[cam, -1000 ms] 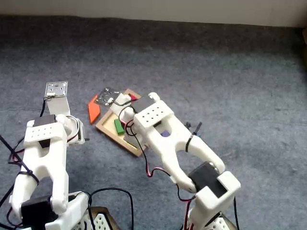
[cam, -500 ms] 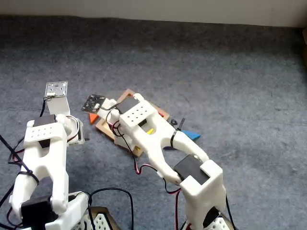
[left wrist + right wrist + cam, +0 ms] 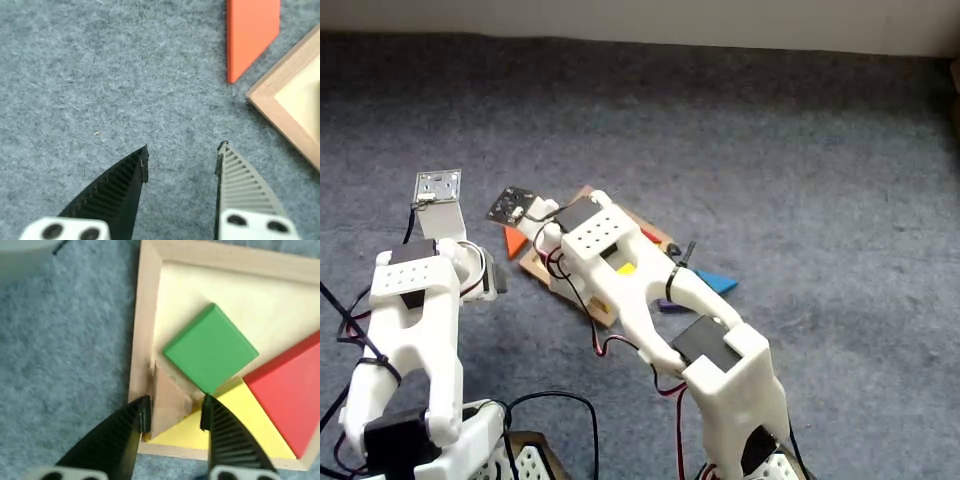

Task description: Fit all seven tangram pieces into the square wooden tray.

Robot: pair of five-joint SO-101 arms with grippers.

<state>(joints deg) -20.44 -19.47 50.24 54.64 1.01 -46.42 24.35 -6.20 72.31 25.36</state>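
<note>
Four flat, smooth pieces inside the square wooden tray [image 3: 145,315]: green square [image 3: 210,347] set on its corner, red triangle [image 3: 290,400] cut off at the edge, yellow triangle [image 3: 235,425], pale wooden triangle [image 3: 167,400] tilted against the wall. Right gripper [image 3: 173,415] parted astride that pale triangle, contact hard to judge. Left gripper [image 3: 182,155] spread wide over fuzzy grey carpet [image 3: 75,75], near the orange piece [image 3: 250,35], long axis and point aimed toward the gripper. Blue piece [image 3: 717,283] beside the tray, partly hidden by an arm.

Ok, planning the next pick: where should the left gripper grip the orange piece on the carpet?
Probably across its two long straight edges, mid-length, from straight above: the flat orange piece lies narrow and clear of the square wooden tray.
</note>
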